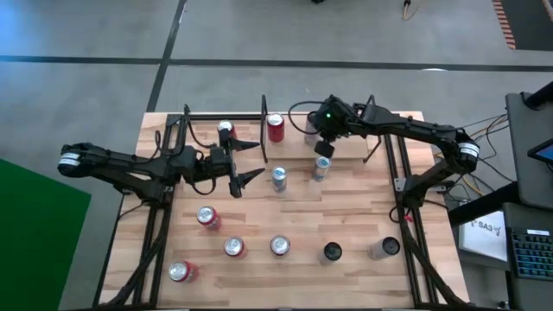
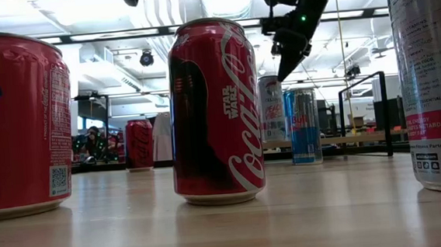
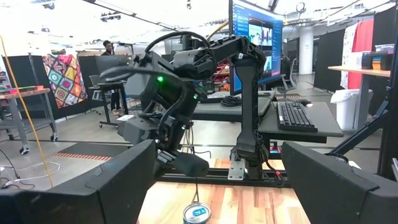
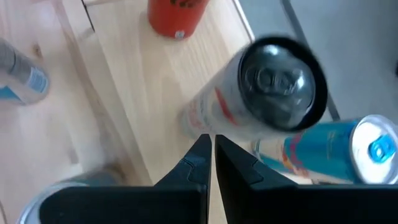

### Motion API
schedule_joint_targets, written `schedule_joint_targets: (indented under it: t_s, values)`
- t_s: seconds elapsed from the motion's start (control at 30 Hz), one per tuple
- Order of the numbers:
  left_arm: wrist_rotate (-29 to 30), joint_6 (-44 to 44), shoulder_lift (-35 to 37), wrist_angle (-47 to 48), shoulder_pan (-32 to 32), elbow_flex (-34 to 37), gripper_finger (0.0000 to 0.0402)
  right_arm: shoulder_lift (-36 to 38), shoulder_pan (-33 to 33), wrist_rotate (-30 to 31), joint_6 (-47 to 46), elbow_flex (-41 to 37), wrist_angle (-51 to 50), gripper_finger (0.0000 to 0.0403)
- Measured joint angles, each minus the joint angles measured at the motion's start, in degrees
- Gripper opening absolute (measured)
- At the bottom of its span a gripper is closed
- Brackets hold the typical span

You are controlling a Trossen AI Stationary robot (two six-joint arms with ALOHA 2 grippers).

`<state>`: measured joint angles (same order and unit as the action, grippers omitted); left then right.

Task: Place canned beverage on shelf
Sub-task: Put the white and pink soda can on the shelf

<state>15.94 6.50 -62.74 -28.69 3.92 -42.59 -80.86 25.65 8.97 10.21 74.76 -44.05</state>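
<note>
- Worktop [image 1: 346, 216]: light wood planks w/ cans scattered over it.
- Shelf [image 1: 285, 130] sits along the far edge of the worktop, thin black posts & rails around a small light board.
- On the shelf, seen from above: red can [image 1: 276, 128] near the middle post, a pale can [image 1: 312, 131] partly under the right arm; another red can further left, on the worktop.
- Right claw [image 1: 326, 147] hangs at the shelf's front edge, fingers pressed together, nothing between them. In its wrist view the fingers [image 4: 196, 165] meet tip to tip above the shelf board, a dark-topped white can [image 4: 267, 93] just beyond them, a blue can [image 4: 339, 152] beside that.
- Blue/silver can [image 1: 320, 168] stands on the worktop just in front of the right claw; a second one like it [image 1: 278, 179] a bit to its left.
- Left claw [image 1: 248, 162] is over the worktop's left-centre, fingers spread wide, empty, pointing toward the middle. Its wrist view shows a blue can top [image 3: 198, 213] low between the fingers, right arm beyond.
- Front rows: red cans [image 1: 207, 217], [image 1: 234, 248], [image 1: 181, 272]; one more can [image 1: 279, 246]; a dark-topped can [image 1: 332, 252]; a grey one [image 1: 383, 249].
- Low view: big red cola can [image 2: 215, 112] close up, right arm coming down behind it.
</note>
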Motion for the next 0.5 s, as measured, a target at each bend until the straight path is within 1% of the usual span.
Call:
schedule_joint_targets:
  t_s: [0.17,0.5]
  values:
    - [0.0,0.2,0.0,0.0,0.0,0.0,0.0333,-0.5,0.2,0.0,0.2,0.0,-0.1,0.0012]
    - [0.0,0.5,0.0,0.0,0.0,0.0,0.0333,-3.0,0.5,0.1,2.6,0.0,4.2,0.0012]
